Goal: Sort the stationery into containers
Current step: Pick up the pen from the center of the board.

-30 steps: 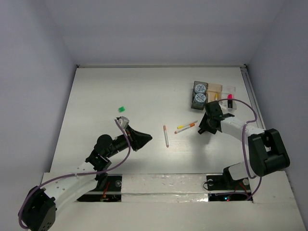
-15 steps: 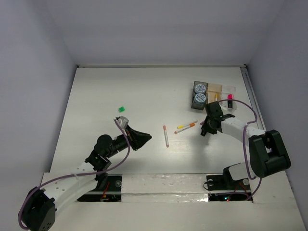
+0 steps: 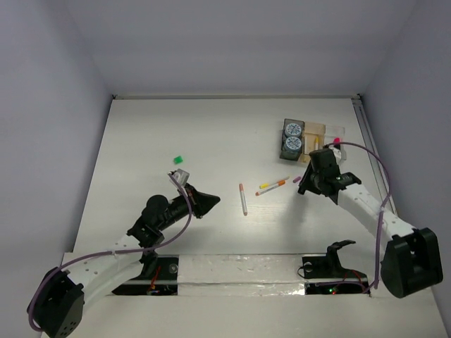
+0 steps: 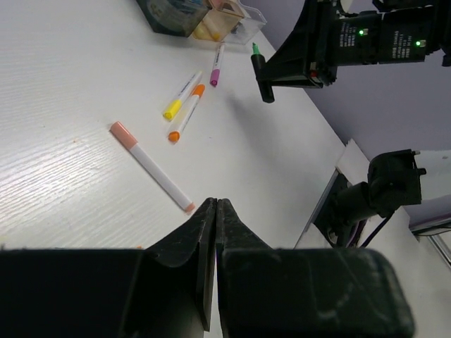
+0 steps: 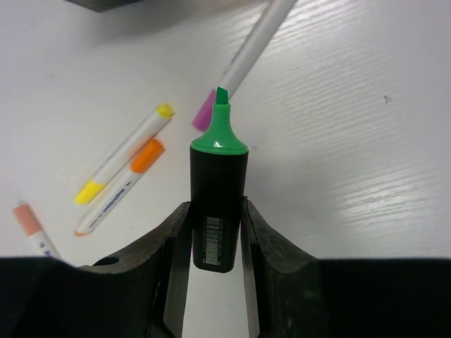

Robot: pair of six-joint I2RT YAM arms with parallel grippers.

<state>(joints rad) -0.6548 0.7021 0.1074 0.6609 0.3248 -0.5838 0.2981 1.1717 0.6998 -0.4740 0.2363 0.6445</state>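
Left gripper (image 4: 215, 211) closed on nothing; right gripper (image 5: 215, 215) clamped on the black green-tipped highlighter (image 5: 218, 186), tip pointing forward, purple pen (image 5: 246, 51) just below and ahead of the tip, trays (image 3: 314, 131) further ahead, so I'd lift clear of that pen, align the barrel lengthwise with a tray, release low.

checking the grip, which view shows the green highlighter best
Right wrist: the green highlighter fills the centre, its black body clamped in the right pincer. Left wrist shows it small and far off, in that pincer. Top external hides it under the arm.
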